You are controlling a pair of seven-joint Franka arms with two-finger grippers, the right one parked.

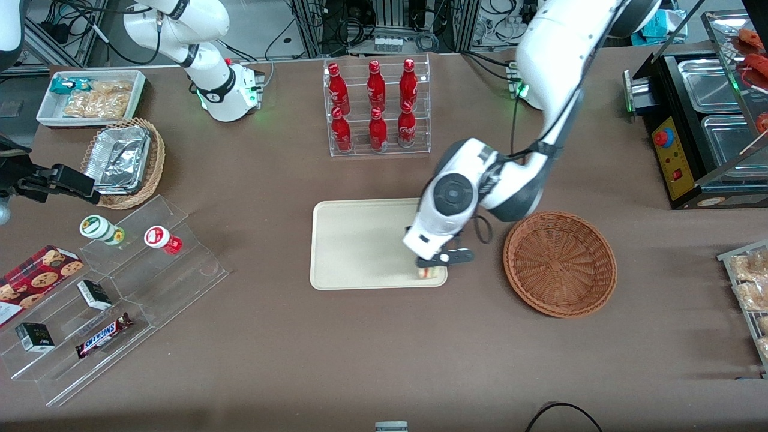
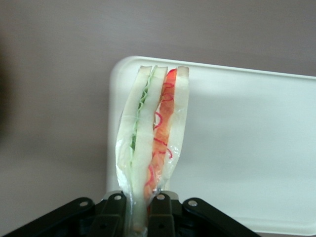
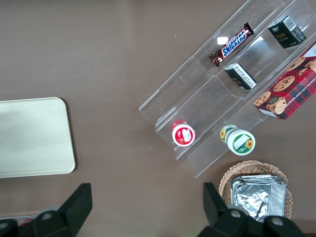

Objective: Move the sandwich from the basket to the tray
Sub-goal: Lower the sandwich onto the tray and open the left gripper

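1. The tray (image 1: 360, 243) is lying flat in the middle of the brown table (image 1: 300, 360), its surface bare apart from the corner where the working arm is reaching; it is waiting to receive the load.
2. The basket (image 1: 559, 263) is sitting just beside the tray, toward the working arm's end of the table, and is showing nothing but its woven floor, so the lifting-out half of the job is looking done.
3. The left arm's gripper (image 1: 433, 264) is hanging over the tray corner nearest the front camera and closest to the basket, its fingers (image 2: 114, 210) pinching in tight on the wrapped sandwich.
4. The sandwich (image 2: 153, 133) is being held by one end, cut side showing green and red-orange layers between the white bread, and is hanging over the rounded tray corner, with part of it appearing to overhang the rim; whether it is touching the tray yet cannot be told.
5. What is remaining, by the look of it: setting the wedge down fully inside the rim, letting go, and pulling the arm clear.
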